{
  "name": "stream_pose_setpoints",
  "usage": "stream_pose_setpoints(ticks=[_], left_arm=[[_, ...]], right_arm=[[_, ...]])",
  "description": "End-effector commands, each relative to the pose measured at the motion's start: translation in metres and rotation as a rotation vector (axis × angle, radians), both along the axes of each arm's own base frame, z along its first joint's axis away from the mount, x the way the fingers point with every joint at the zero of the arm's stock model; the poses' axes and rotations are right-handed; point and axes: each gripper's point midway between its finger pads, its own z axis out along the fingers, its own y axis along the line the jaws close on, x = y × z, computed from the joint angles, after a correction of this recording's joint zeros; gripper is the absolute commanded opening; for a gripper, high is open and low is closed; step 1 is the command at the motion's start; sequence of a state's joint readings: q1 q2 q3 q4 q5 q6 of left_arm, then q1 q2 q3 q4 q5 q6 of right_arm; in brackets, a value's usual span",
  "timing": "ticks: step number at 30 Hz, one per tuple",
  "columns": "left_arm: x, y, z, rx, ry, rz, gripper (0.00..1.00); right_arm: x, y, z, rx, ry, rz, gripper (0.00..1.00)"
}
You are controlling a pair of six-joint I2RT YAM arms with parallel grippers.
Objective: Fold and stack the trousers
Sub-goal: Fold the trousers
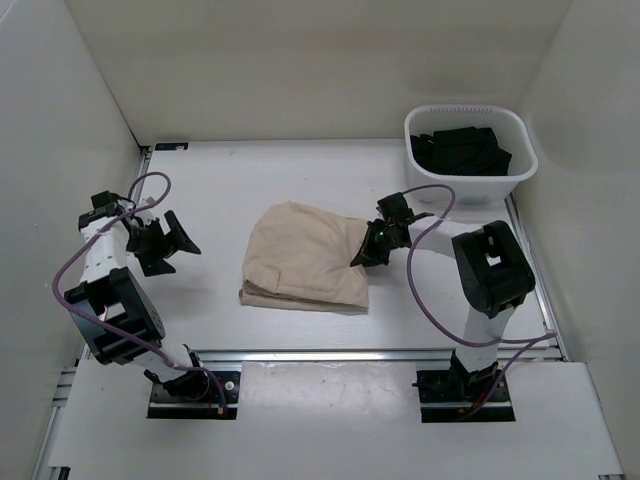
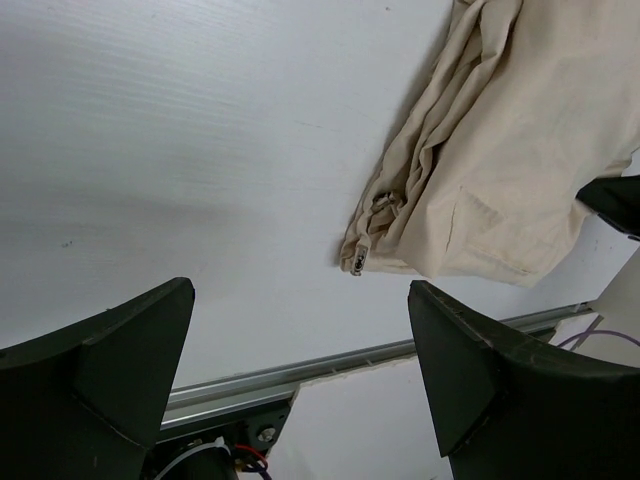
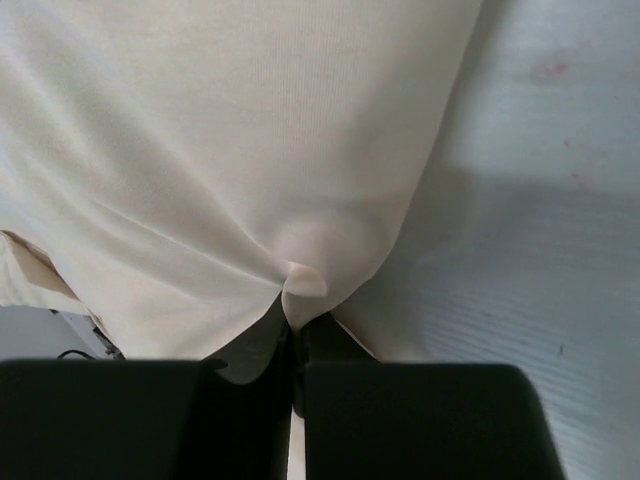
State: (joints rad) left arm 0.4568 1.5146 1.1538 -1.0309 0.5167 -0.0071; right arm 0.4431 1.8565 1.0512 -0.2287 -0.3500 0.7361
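Beige, wrinkled cotton makes up the trousers, which lie folded into a compact layered bundle near the middle of the white table, between the two arms. The bundle is a little wider than it is deep, so its long axis runs left to right across the table. Its near edge slants slightly closer to the arm bases on the right side. The stacked fold edges face the near side, and the far left corner is rounded. In the left wrist view the near left corner of the bundle shows a small tag and points towards the metal rail at the table's near edge. The right gripper sits at the bundle's right edge, fingers pressed together and pinching a small pucker of the beige cloth, which the right wrist view shows drawn into a fold at the fingertips. The left gripper hangs well apart from the trousers on the left side, its fingers spread wide and holding nothing. A white basket with black garments inside stands at the far right corner
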Motion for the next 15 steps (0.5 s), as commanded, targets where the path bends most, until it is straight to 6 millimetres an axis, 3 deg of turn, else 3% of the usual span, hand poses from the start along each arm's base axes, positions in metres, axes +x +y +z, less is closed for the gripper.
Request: stream_pose_setpoints(ticks=[1, 3, 4, 5, 8, 12, 13, 14, 15], left_arm=[[-0.003, -0.002, 0.014, -0.021, -0.046, 0.004, 1.00], [-0.003, -0.002, 0.016, -0.020, -0.047, 0.005, 1.00], [-0.003, -0.002, 0.016, -0.020, -0.047, 0.005, 1.00], [-0.002, -0.002, 0.020, -0.019, -0.049, 0.004, 1.00], [0.002, 0.000, 0.029, -0.007, -0.073, 0.004, 1.00], [0.000, 0.020, 0.034, 0.090, -0.077, 0.045, 1.00], [0.000, 0.027, 0.039, 0.126, -0.085, 0.063, 1.00], [-0.002, 0.032, 0.037, 0.151, -0.073, 0.071, 1.00], [-0.005, 0.044, 0.040, 0.210, -0.066, 0.100, 1.00]], right_arm=[[0.004, -0.011, 0.008, -0.008, -0.028, -0.042, 0.01], [0.013, -0.013, 0.017, -0.007, -0.046, -0.041, 0.17], [0.019, -0.014, 0.022, 0.000, -0.058, -0.035, 0.44], [0.026, -0.009, 0.031, 0.016, -0.090, 0.009, 0.63], [0.033, -0.018, 0.054, -0.038, -0.138, 0.089, 0.99], [0.040, -0.054, 0.110, -0.172, -0.220, 0.084, 0.99], [0.025, -0.076, 0.114, -0.244, -0.155, 0.069, 0.99], [0.026, -0.090, 0.140, -0.290, -0.203, 0.041, 0.99], [0.024, -0.117, 0.146, -0.386, -0.211, 0.000, 0.99]])
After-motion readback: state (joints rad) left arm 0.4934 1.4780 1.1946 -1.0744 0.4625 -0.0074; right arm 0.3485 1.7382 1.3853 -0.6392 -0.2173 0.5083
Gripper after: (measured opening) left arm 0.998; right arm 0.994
